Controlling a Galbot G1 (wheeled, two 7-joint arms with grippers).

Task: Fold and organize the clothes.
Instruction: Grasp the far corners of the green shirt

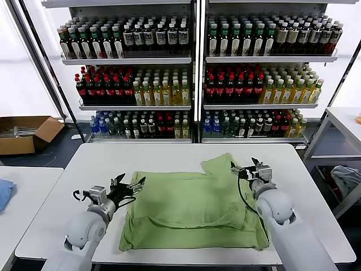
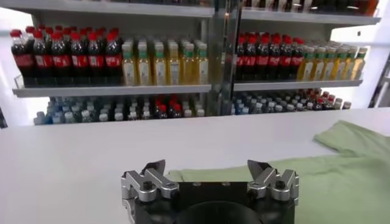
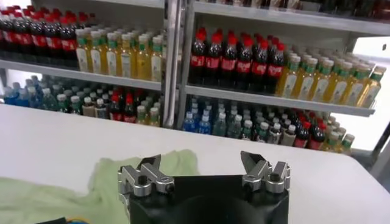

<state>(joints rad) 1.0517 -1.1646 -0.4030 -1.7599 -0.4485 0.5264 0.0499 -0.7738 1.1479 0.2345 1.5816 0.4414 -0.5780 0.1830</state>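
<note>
A: Where does the shirt (image 1: 192, 206) lie from the jaws?

B: On the white table (image 1: 84, 164), between both; the left gripper (image 1: 131, 188) is at its left edge, the right gripper (image 1: 251, 170) beside the sleeve at the far right corner; both jaws apart, holding nothing.

A: Long axis?

B: Left to right; which end is the collar I cannot tell; both arms look equally near.

item: light green shirt (image 1: 192, 212) | side up: plain | state: spread mostly flat, one sleeve folded inward at far right, wrinkled | place: middle of white desk (image 1: 84, 169)
</note>
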